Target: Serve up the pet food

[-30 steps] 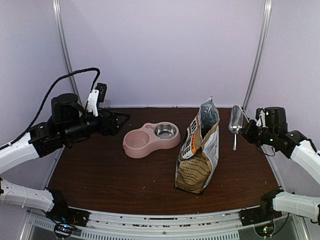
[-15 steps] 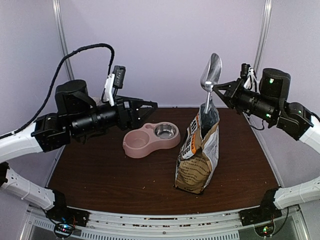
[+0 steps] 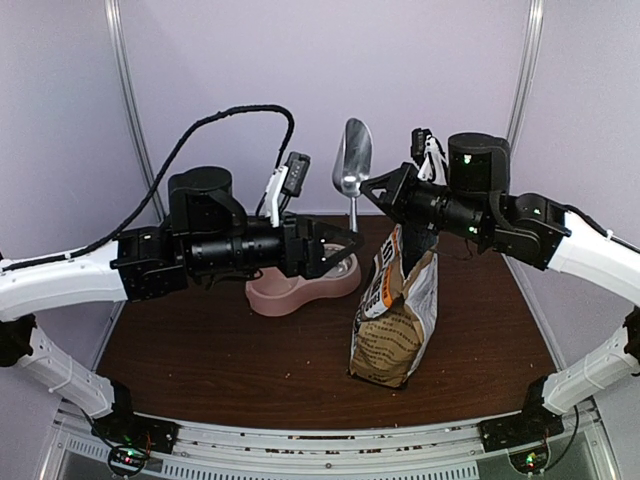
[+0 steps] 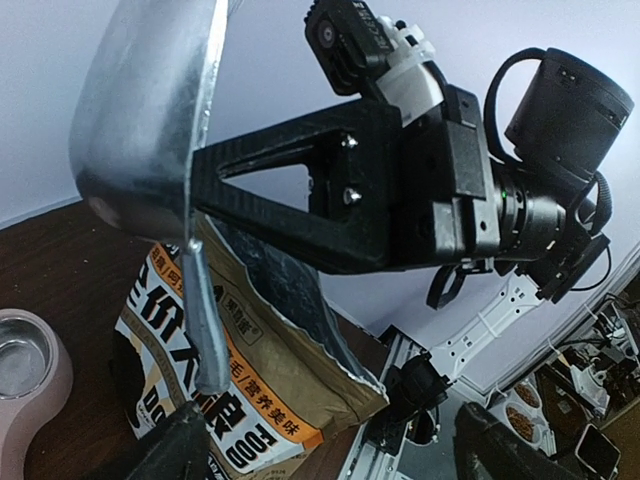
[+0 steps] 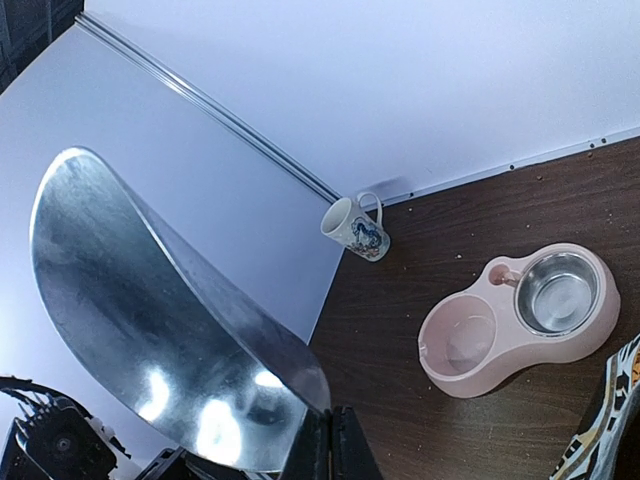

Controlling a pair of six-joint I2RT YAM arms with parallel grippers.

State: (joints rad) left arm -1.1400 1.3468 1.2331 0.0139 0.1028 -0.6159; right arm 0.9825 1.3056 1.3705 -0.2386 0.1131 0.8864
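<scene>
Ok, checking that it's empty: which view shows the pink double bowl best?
The right wrist view: the pink double bowl shows whole, both wells empty. In top external the left gripper hides part; the left wrist view catches only its edge.

The scoop (image 3: pixel 352 160) is silver, the bowl (image 5: pixel 465 345) pink, the bag (image 3: pixel 395 330) tan with orange, the table (image 3: pixel 230 360) dark brown.

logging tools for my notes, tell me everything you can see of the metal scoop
The metal scoop is shiny silver: a rounded bowl on a thin flat handle. It stands upright in the air, bowl up, left of and above the paper bag's open top. The right gripper clamps it where bowl meets handle; the handle's tip hangs right by the open left gripper. It looks empty.
</scene>
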